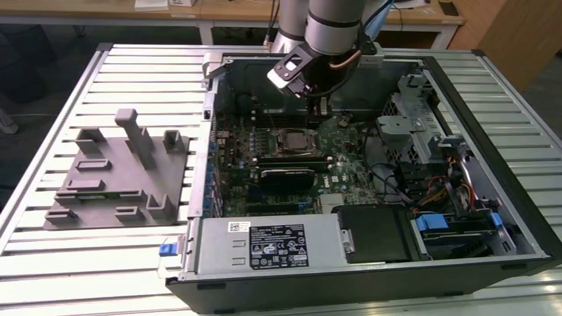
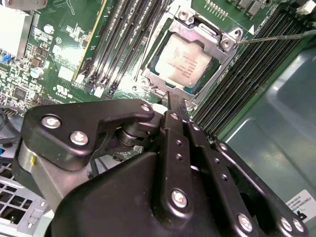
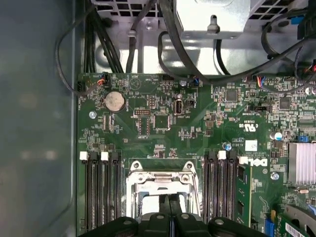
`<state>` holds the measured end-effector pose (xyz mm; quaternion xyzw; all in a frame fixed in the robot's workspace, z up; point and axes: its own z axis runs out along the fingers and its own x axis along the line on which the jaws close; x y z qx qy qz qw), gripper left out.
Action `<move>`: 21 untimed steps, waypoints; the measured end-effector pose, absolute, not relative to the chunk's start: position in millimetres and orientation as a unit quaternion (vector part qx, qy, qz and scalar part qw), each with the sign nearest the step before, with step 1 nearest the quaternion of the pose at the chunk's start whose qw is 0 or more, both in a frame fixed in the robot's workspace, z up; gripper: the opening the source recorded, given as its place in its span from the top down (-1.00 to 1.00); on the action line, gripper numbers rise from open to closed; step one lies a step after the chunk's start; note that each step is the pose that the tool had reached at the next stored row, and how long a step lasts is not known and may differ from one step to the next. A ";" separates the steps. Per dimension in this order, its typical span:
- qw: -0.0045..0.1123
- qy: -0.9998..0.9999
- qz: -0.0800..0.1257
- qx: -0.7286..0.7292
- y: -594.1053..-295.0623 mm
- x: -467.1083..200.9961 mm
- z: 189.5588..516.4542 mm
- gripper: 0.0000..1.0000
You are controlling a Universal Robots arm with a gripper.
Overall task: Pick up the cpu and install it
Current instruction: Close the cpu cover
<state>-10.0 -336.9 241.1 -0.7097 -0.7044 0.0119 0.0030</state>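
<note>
Reference throughout is the metal-framed square socket [image 2: 197,24] on the green motherboard [image 3: 197,123]. Well apart from the socket, toward the exterior view's left and outside the black open computer case [image 1: 369,289], stands the grey plastic fixture with upright posts [image 1: 118,174]; I see no chip on it. Long black memory slots [image 2: 123,44] run just beside the socket on both flanks. The small flat square cpu with a pale silvery metal top [image 2: 181,61] lies inside the socket, within the frame, and looks level as far as I can judge. My black link-armed gripper [image 2: 174,101] hangs just above the socket, fingers pressed together, nothing pinched between them, apart from the cpu. A thin bright wire lever [image 2: 276,36] runs out from the socket's corner over the slots; I cannot tell whether it is latched. Risks from here: with the fingertips this near, a small downward drift would put a hard point load on the chip's top or snag the frame. If the cpu is not fully keyed into its seat, any pressure could bend the contacts under it. A sideways brush could catch the wire lever or the slot clips beside the socket.
</note>
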 end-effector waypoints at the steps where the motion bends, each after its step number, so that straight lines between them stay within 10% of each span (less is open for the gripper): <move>1: 0.003 -0.704 0.012 -0.710 -336.8 -10.0 241.1 0.79; 21: 0.003 -0.704 0.012 -0.710 -338.9 -30.8 234.9 0.79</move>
